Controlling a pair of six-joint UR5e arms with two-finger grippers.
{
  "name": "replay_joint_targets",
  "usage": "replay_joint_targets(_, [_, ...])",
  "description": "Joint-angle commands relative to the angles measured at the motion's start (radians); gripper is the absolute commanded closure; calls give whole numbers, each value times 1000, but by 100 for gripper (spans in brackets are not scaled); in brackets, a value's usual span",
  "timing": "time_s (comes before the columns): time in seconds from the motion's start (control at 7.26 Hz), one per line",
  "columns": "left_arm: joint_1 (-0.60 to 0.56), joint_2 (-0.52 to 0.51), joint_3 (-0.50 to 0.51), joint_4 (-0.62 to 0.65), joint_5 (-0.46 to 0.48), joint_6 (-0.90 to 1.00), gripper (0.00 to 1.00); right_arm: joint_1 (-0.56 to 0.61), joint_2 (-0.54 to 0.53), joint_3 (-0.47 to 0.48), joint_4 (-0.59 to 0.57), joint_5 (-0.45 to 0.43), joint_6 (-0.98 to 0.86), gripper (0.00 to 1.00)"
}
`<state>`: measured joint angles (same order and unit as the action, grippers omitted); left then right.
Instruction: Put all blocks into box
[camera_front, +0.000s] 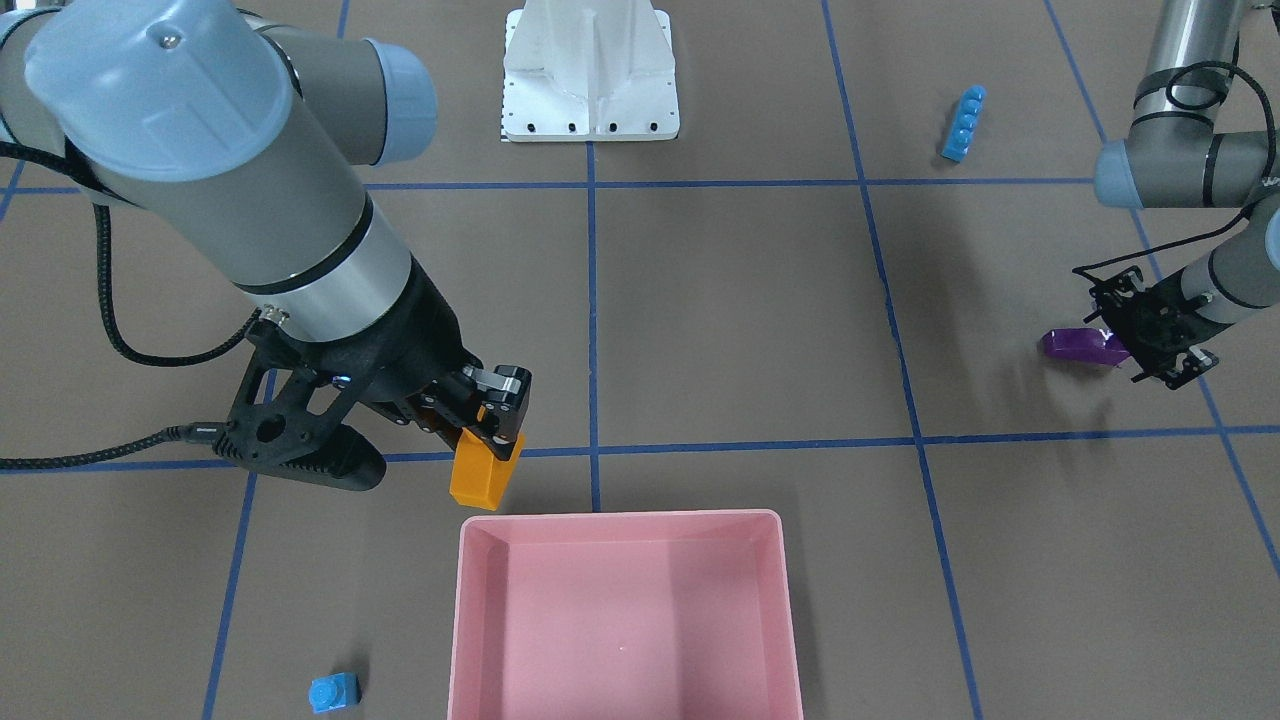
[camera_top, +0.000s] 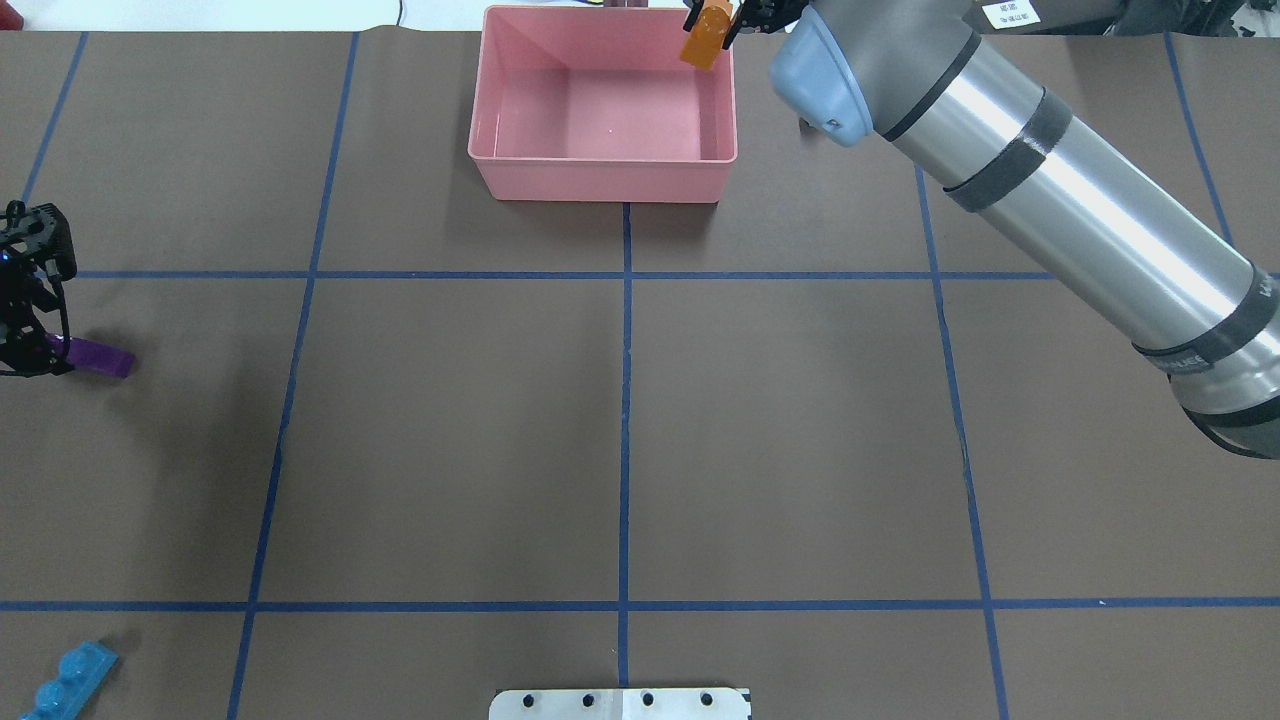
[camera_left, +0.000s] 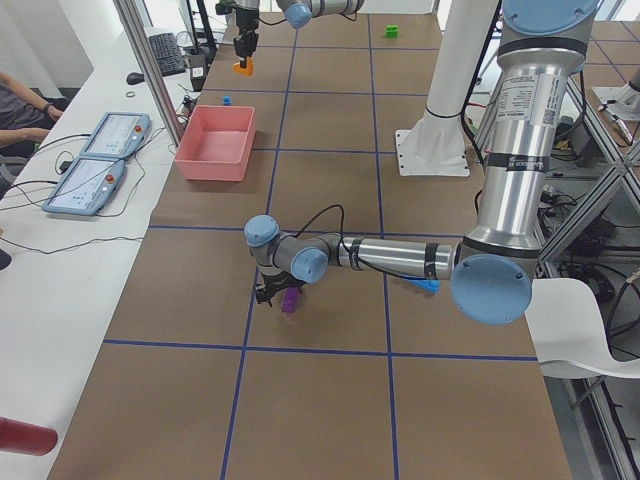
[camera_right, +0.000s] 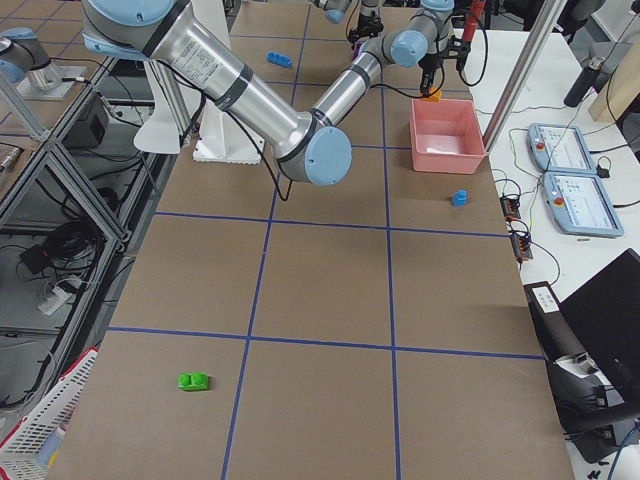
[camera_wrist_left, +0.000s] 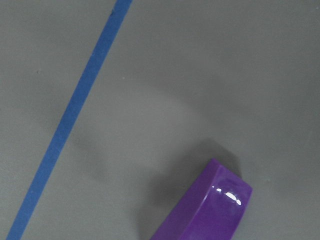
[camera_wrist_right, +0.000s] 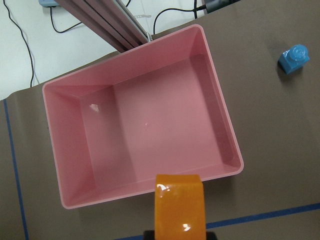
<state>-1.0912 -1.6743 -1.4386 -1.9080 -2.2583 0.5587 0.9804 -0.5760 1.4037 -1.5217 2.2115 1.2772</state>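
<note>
— What are your right jaws holding?

— The orange block (camera_front: 480, 478). My right jaws are clamped tight on its upper end, and the rest of it hangs below them.

— Where is the box from there?

— The box (camera_front: 620, 517) sits on the counter (camera_front: 720, 330) just ahead of those jaws. From my right wrist, the box's near rim runs right past the block's lower end, close to one corner. I cannot tell whether the block is over the rim or just outside it.

— And your left jaws?

— They are down low at the counter, well apart from the box, at one end of the purple block (camera_front: 1080, 345). That block lies on the counter and points away from the jaws. My left wrist shows only the block's tip and a blue tape line (camera_wrist_left: 75, 110), but those jaws are not closed on it: they are standing wide apart.

— The other blocks?

— The small blue cube (camera_front: 333, 692) stands on the counter past the box's far corner from my right jaws, apart from the box. The long blue bar (camera_front: 963, 123) lies back toward my base from my left jaws, well apart from them. The green block (camera_right: 193, 381) is far from both jaws, out at the counter's end on my right.
</note>
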Motion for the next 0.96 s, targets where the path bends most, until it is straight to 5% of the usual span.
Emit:
replay_joint_targets(0.0, [2,2,9,-6,0,-3,1,-6,4,0,0,-3,10,100])
replay_joint_targets(0.28, [4,4,20,-6,-1,-6,4,-8,8,0,0,-3,16,100])
replay_joint_targets(0.83, [8,2,12,-8,-1,-9,65,-6,8,0,2,-3,14,100])
